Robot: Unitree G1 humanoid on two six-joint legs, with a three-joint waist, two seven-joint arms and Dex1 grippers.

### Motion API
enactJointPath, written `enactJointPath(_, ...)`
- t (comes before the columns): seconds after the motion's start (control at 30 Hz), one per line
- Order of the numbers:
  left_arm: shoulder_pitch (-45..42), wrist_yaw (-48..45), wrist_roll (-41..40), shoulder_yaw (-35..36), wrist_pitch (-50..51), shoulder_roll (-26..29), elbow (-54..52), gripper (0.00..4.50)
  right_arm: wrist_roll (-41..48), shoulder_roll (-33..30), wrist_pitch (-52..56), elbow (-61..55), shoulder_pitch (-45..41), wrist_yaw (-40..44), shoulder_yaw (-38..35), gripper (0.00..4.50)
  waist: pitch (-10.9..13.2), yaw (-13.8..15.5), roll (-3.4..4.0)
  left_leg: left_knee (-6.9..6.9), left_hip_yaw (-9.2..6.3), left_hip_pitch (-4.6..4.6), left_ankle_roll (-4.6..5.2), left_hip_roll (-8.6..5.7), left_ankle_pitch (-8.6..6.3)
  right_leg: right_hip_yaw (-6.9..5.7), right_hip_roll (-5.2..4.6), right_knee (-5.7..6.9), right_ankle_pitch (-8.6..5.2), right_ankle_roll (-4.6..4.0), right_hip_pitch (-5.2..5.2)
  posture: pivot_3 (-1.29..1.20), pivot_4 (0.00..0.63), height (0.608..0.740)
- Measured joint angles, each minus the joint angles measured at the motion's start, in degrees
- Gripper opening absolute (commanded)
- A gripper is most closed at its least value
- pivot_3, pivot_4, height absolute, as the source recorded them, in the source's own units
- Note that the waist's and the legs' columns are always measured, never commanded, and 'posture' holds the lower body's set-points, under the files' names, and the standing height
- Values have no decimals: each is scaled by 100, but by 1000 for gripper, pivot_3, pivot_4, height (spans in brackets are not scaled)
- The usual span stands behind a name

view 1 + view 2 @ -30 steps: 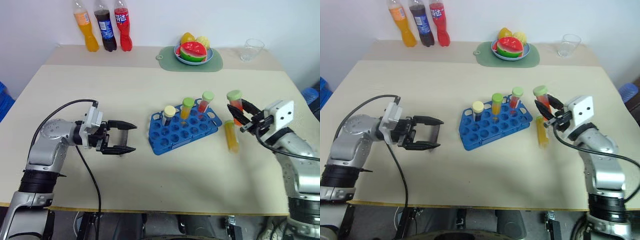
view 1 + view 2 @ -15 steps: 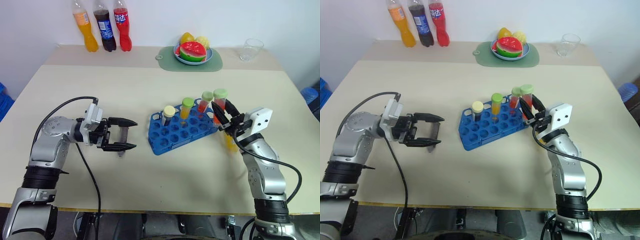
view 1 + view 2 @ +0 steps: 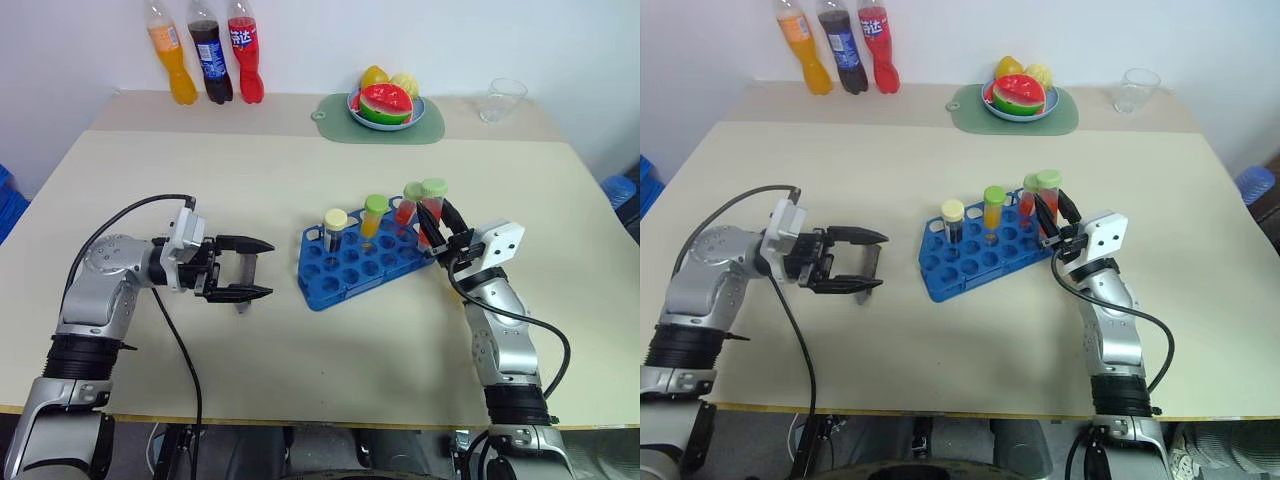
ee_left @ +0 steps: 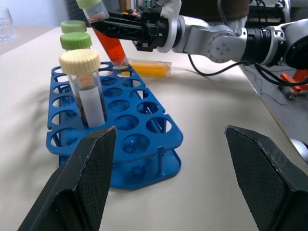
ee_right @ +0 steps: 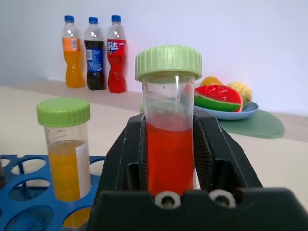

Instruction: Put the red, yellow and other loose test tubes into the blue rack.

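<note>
Holding a red tube (image 3: 432, 210) upright by its body, the right gripper (image 3: 441, 236) keeps the green cap clear above its clamped fingers, so the base can likely drop into a hole. It is poised at the right end of the rack (image 3: 368, 263), which stands mid-table and already carries three tubes; a yellow tube (image 4: 147, 68) lies loose on the table beyond. Right forearm rises from the near edge, wrist angled up and forward. Left gripper (image 3: 245, 268), fingers spread wide and empty, points level toward the rack from the left, near but apart.
</note>
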Motion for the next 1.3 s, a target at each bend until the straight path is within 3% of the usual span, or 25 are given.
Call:
enactJointPath(0.33,80,93,-4,6,9,8,-87,3710,-64,324,-411,132,156,-219,72,801,-2,-11,-2,-1,0,18,0,1,0,1,0,17,-2,-3,10,0,150,740)
enactJointPath(0.57,89,117,-5,6,13,8,-88,3710,-125,394,-439,530,494,-208,140,4299,3,-14,7,-5,6,28,0,1,0,5,0,21,-10,-17,14,0,150,740)
enactJointPath(0.6,89,117,-5,6,13,8,-88,3710,-206,368,-460,530,502,-269,140,4408,4,-17,7,-4,7,28,0,1,0,7,0,24,-10,-18,13,0,150,740)
enactJointPath(0.77,96,121,-7,5,15,0,-88,3710,-498,-33,-289,76,550,-435,103,4408,4,-16,7,-4,7,29,0,1,0,7,0,29,-11,-19,10,0,150,740)
enactJointPath(0.93,108,142,-7,3,12,-38,-89,3710,-365,-686,642,-1307,925,-254,65,4408,4,6,7,-3,6,27,0,1,0,7,0,31,-12,-19,9,0,150,740)
enactJointPath(1.07,121,153,-6,-1,4,-123,-90,3710,118,-1367,2040,-2602,1409,-99,-237,4408,3,13,5,-2,3,27,0,1,0,7,-2,31,-13,-20,9,0,150,740)
enactJointPath(1.2,144,150,-3,-5,-7,-166,-86,3710,1022,-2230,4268,-3743,1710,-161,-921,4408,2,14,3,-2,-5,29,0,1,-1,8,-2,30,-14,-22,9,0,150,740)
enactJointPath(1.3,143,143,0,-20,-32,-249,-74,3710,2019,-2894,6230,-3951,1433,-206,-1403,4408,2,-2,2,-3,-7,32,1,2,-1,13,-3,30,-14,-24,9,0,150,740)
